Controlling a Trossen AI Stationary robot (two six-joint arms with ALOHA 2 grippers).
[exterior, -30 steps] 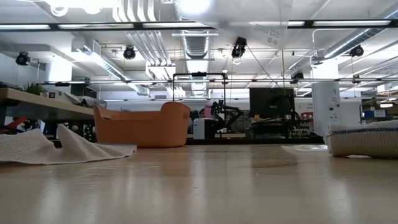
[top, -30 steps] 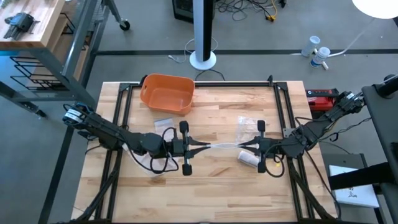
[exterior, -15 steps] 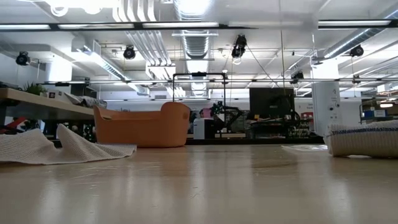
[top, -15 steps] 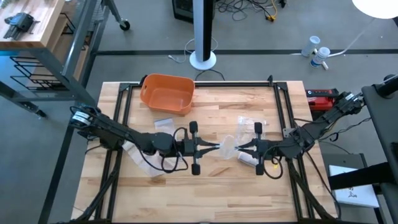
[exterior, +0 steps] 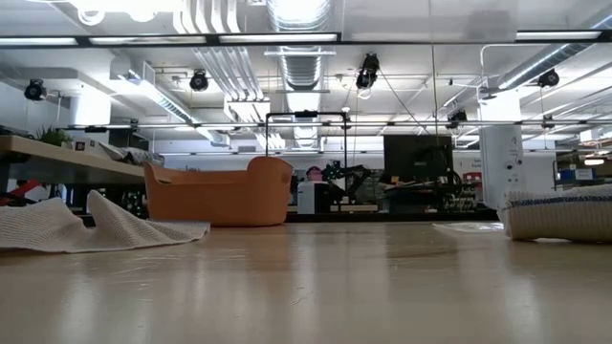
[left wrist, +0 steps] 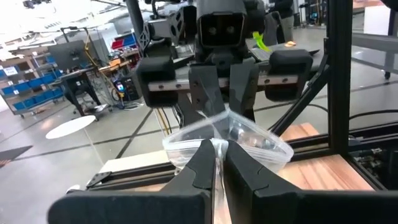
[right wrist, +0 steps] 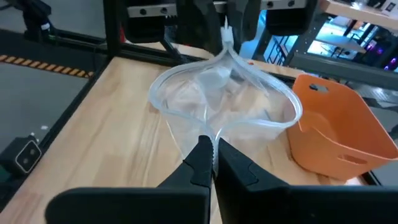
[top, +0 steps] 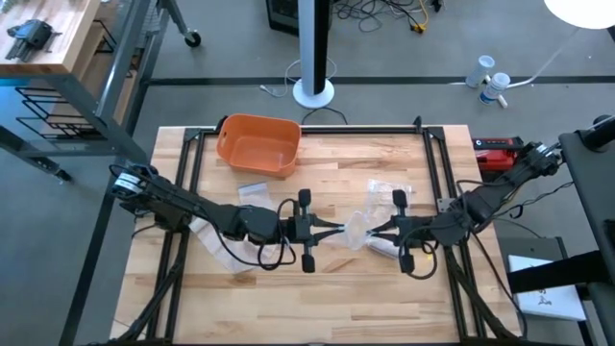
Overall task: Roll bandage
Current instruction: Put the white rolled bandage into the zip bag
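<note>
Left gripper (top: 332,231) pinched shut on one lip of the clear plastic bag (top: 356,230), mid-table. Right gripper (top: 377,231) faces it from the right, fingers closed on the opposite lip. Bag hangs between the two, mouth pulled into an open loop, both wrist views show it clearly (left wrist: 227,140) (right wrist: 227,99). Left wrist view: the bag edge runs up between the two closed fingertips (left wrist: 202,158), with the right arm's gripper head-on beyond the bag. Right wrist view: same picture mirrored, film clamped between the dark fingertips (right wrist: 202,152).

Rolled bandage (top: 382,247) lies on the table just beside the right gripper, on its near side, partly under the arm. In the low view it shows at the right edge as a white knit roll (exterior: 559,212). Can't tell if it touches the bag.

A white cloth strip (top: 209,238) lies under the left arm, left of centre; low view shows it crumpled at the left (exterior: 91,225). Small clear packet (top: 252,191) sits far of the left arm, another clear wrapper (top: 382,188) far of the right gripper. Orange bin (top: 258,145) at the far left part of the wooden table (top: 317,298), well apart from both grippers.
</note>
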